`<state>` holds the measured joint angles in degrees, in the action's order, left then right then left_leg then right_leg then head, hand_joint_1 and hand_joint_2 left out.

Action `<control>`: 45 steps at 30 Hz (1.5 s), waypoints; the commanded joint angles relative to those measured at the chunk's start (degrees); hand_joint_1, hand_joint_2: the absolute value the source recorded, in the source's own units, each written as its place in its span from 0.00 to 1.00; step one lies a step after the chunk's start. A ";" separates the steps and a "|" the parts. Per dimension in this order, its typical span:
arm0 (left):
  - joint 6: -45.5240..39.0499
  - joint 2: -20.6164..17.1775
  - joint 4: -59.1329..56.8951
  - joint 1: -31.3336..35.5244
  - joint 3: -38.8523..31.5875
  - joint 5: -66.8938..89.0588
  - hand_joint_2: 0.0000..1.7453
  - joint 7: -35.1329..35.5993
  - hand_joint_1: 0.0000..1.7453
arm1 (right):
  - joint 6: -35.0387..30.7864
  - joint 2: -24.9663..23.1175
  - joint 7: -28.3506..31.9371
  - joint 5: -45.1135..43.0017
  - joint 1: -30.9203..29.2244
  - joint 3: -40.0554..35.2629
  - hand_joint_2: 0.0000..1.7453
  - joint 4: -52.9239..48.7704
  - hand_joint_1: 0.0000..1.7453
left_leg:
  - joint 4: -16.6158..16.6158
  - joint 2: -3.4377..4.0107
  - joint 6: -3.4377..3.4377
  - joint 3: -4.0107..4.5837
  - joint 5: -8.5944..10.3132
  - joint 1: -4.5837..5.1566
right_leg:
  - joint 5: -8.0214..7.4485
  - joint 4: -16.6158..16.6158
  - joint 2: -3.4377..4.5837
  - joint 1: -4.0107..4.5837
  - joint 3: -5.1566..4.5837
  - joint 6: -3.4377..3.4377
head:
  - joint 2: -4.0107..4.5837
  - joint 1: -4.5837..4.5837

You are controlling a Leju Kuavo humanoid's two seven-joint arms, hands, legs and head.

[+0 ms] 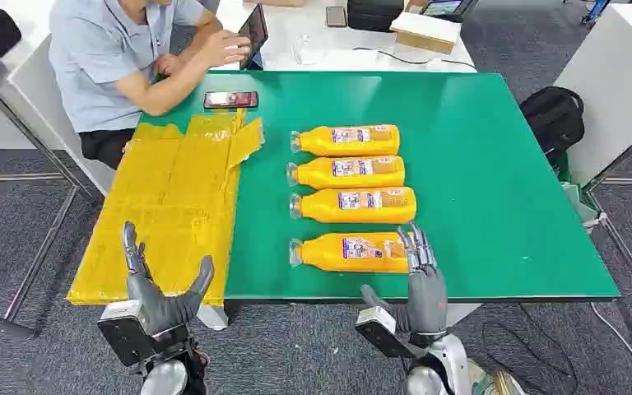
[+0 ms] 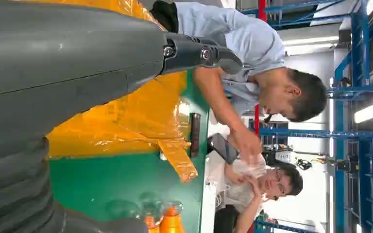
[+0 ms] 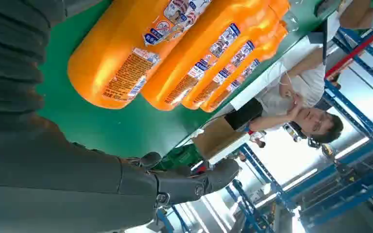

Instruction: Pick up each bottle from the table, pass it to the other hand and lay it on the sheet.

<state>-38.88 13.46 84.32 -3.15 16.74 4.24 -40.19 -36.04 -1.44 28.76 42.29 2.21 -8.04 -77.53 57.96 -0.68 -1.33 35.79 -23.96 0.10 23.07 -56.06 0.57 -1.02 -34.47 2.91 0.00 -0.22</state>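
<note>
Orange plastic bottles: four lie in a column on the green tabletop [image 1: 494, 197], long axes parallel to the near edge, clear caps toward the sheet, bases toward the right edge.
Nearest bottle [image 1: 352, 252]: it lies close to the near edge, its base end just beside the right hand's fingertips.
Right hand [image 1: 420, 284]: grey, upright at the near edge, fingers apart and pointing at the far edge, holding nothing; contact with the bottle's base cannot be told.
Key relation: the bottle stretches from those fingers toward the sheet side, so the hand stands at its end, not over its middle; judged, it must shift along the bottle to close around the body.
Left hand [image 1: 160, 288]: open, upright, empty, over the sheet's near right corner; the farther hand from the bottles.
Yellow crinkled plastic sheet [image 1: 169, 210]: on the tabletop's left side, overhanging the near edge, bare.
Room: a strip of green separates the caps from the sheet; the next bottle [image 1: 354, 205] lies close behind the nearest.
Far-left edge: a seated person [image 1: 123, 58] and a dark phone [image 1: 230, 99].
</note>
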 commanded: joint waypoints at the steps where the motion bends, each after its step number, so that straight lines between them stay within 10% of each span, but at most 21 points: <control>1: 0.37 -1.28 -1.21 0.82 0.60 -0.38 1.00 0.19 0.00 | 1.62 0.98 -1.92 2.04 -2.87 0.75 1.00 3.86 0.00 | -0.03 0.10 0.09 -0.29 -0.12 -0.05 | 0.08 0.07 0.00 0.07 0.29 -0.13 | 0.00 0.00; 45: 4.99 -0.39 -3.40 1.43 -1.86 -1.08 1.00 0.19 0.00 | 17.13 10.63 -14.57 15.84 -17.55 -3.08 1.00 27.88 0.00 | -0.05 0.09 0.10 -0.38 -0.13 -0.04 | 0.09 0.08 0.00 0.07 0.40 -0.16 | 0.00 0.00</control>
<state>-34.75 13.46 84.24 -3.45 16.26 3.41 -40.19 -21.85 7.80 15.50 56.85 -11.62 -7.85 -57.74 57.96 -0.71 -1.34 35.80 -23.94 0.12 23.05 -56.06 0.56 -1.03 -34.46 2.92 0.00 -0.22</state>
